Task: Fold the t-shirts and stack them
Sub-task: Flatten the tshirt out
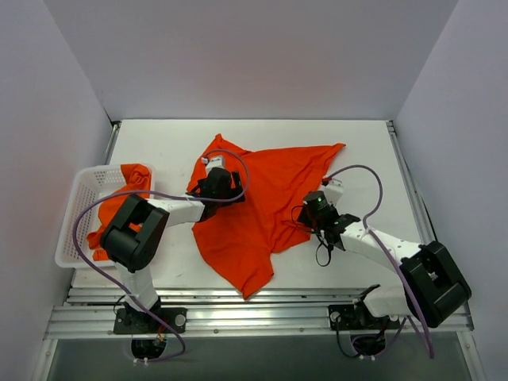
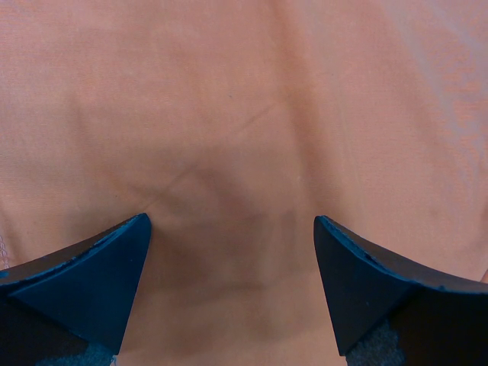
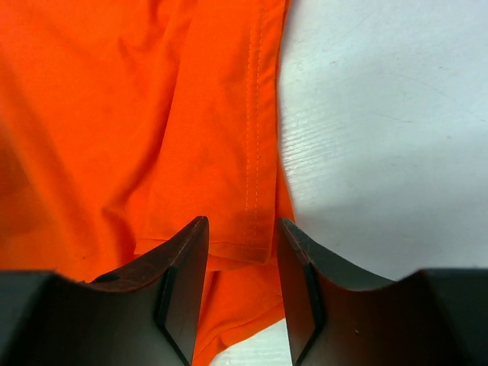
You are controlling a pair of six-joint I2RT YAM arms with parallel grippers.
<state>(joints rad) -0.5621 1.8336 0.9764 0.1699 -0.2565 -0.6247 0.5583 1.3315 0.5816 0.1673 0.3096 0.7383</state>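
Observation:
One orange-red t-shirt (image 1: 266, 198) lies crumpled and spread on the white table (image 1: 365, 151). A second orange-red t-shirt (image 1: 131, 181) hangs out of the white basket (image 1: 79, 208) at the left. My left gripper (image 1: 218, 184) sits low over the left part of the spread shirt. In the left wrist view it (image 2: 232, 229) is wide open and the fabric (image 2: 244, 114) fills the frame. My right gripper (image 1: 314, 208) is at the shirt's right edge. In the right wrist view it (image 3: 242, 229) is open by a narrow gap, its jaws either side of a stitched hem (image 3: 255, 152).
The white perforated basket stands at the table's left edge. Grey walls close in on the left, right and back. Bare table (image 3: 381, 114) lies right of the hem. Purple cables (image 1: 361, 171) loop over both arms. A metal rail (image 1: 254, 317) runs along the near edge.

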